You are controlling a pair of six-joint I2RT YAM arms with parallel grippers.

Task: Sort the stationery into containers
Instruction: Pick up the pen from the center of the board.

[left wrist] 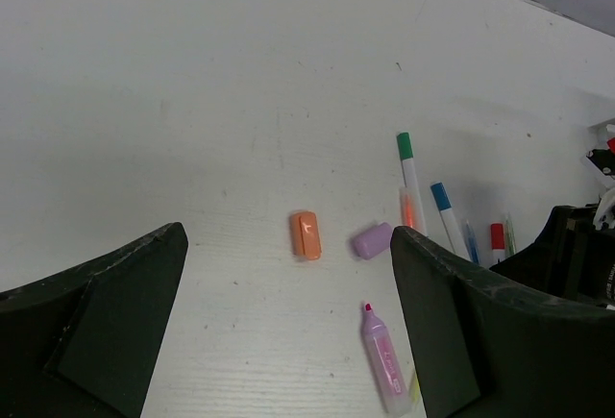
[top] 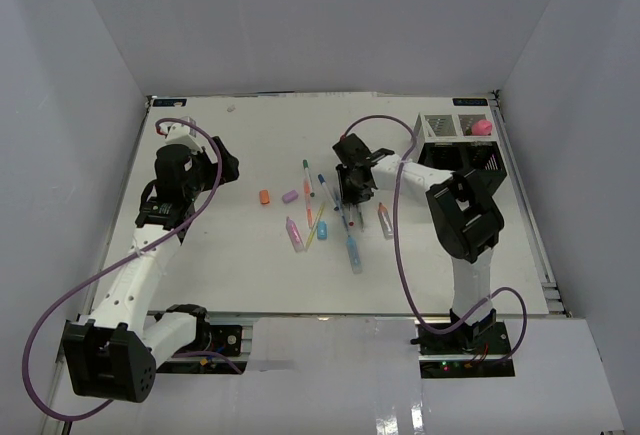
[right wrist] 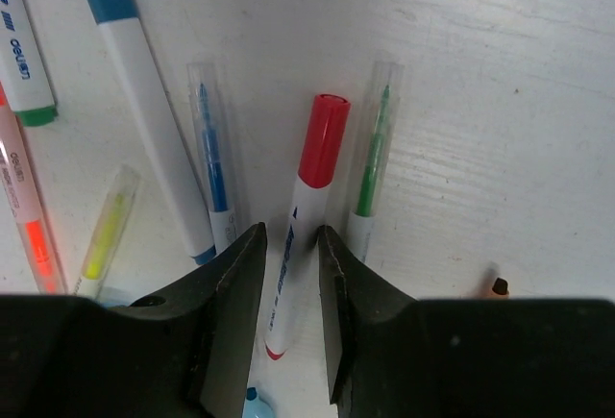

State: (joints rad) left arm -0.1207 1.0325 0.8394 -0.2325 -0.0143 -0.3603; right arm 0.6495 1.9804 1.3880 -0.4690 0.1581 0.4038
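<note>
Two pincers hang over the white tabletop point(top: 230, 275). The right pincer point(right wrist: 290, 233) is low and narrow, with one finger on each side of the red pen point(right wrist: 309, 173). I cannot tell if the fingers squeeze the pen. The red pen lies flat on the tabletop between a blue pen point(right wrist: 213, 159) and a green pen point(right wrist: 373, 163), close to both. The left pincer point(left wrist: 288, 233) is wide and holds nothing. In front of it lie an orange eraser point(left wrist: 306, 235) and a purple eraser point(left wrist: 371, 241), near each other but apart. The box point(top: 436, 127) stands at the far right corner, with a pink cap point(top: 482, 127) showing in one white part.
</note>
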